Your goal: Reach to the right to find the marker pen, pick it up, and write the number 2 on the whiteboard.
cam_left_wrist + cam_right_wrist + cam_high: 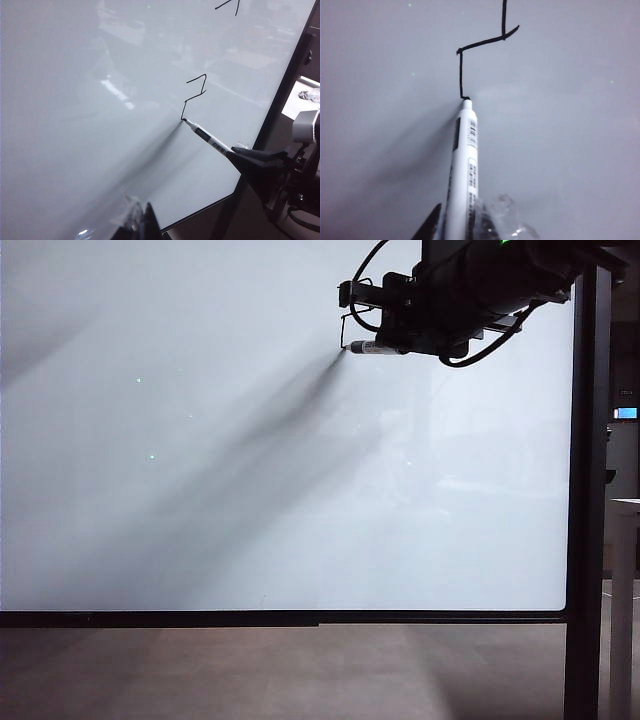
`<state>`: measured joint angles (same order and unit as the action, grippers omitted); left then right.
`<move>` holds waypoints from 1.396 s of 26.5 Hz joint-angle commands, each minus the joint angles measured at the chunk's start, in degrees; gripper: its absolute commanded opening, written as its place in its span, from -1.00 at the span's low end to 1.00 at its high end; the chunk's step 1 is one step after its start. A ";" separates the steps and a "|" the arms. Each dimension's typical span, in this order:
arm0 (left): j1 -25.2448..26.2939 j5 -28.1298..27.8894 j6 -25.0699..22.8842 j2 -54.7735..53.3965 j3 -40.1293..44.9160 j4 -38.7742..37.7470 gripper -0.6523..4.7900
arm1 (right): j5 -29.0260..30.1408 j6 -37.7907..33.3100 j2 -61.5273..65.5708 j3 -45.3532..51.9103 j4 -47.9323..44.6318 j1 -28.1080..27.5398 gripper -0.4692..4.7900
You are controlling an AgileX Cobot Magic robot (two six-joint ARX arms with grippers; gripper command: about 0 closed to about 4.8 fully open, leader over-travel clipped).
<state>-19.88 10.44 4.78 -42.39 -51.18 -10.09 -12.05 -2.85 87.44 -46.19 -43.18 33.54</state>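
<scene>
One large glossy white whiteboard (250, 440) with a thin black frame stands in view. One slim white marker pen (464, 165) with a dark tip is present. One angular, unfinished black number 2 (195, 97) shows on the board, and one separate black pen mark (227, 5) sits above it. Two grippers appear: the right gripper (400, 340) and the left gripper (142, 222).

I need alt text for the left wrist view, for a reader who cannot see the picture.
The right gripper holds the marker pen with its tip on the whiteboard, at the lower end of an unfinished number 2 drawn in thin black line. Part of the left gripper shows at the picture's edge, holding nothing.
</scene>
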 commanded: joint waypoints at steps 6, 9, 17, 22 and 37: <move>-0.04 0.31 0.11 0.07 -0.22 0.63 -0.78 | -4.98 0.04 -0.26 -0.37 -0.37 -0.22 -0.67; -0.04 0.31 0.13 0.07 -0.22 0.63 -0.78 | -6.62 0.02 -0.26 -0.37 -0.33 -0.22 -0.67; -0.04 0.31 0.11 0.07 -0.22 0.26 -0.78 | -9.29 0.04 -0.26 -0.37 -0.33 -0.22 -0.67; -0.04 0.31 0.11 0.07 -0.22 0.26 -0.78 | -10.84 -0.13 -0.26 -0.37 -0.33 -0.20 -0.67; -0.04 0.28 -0.04 0.07 -0.22 0.26 -0.78 | -10.75 -0.09 -2.67 -0.35 0.61 0.31 -0.67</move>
<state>-19.88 10.44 4.75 -42.39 -51.18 -10.15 -21.08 -2.55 86.11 -46.09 -41.28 33.91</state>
